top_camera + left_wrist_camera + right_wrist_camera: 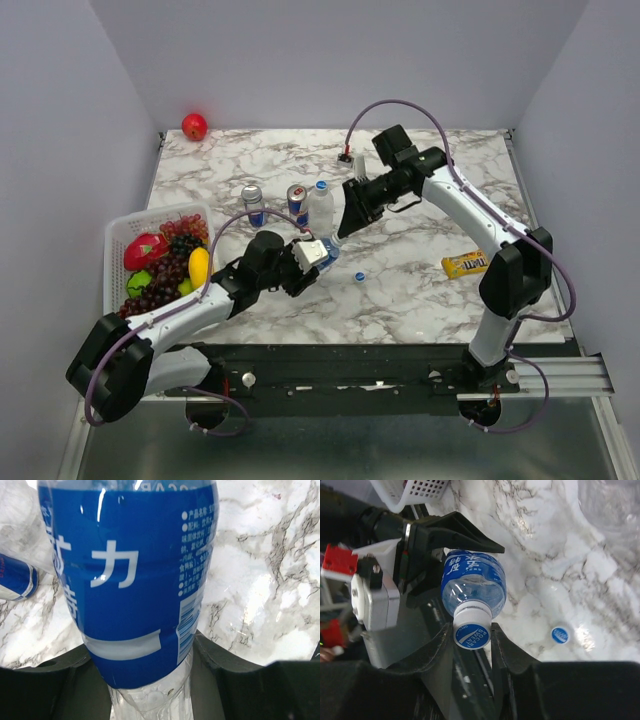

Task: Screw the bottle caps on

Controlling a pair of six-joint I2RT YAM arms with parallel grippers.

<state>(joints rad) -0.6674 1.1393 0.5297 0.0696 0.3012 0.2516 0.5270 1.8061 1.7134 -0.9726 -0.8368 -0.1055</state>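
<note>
A small clear bottle with a blue label band (130,580) lies tilted above the table, and my left gripper (150,680) is shut on its lower body. In the top view this bottle (318,252) sits between the two grippers. My right gripper (472,636) is shut on its blue and white cap (472,632), which sits on the bottle's neck; both fingers (507,650) touch the cap's sides. A loose blue cap (560,635) lies flat on the marble to the right, also seen in the top view (359,276). Another clear bottle (320,210) stands upright behind, with a blue cap on top.
Two blue-and-silver cans (253,205) (297,205) stand left of the upright bottle. A white basket (118,235) of fruit sits at the left edge. A red apple (194,126) lies at the back left, and a yellow candy pack (465,264) at the right.
</note>
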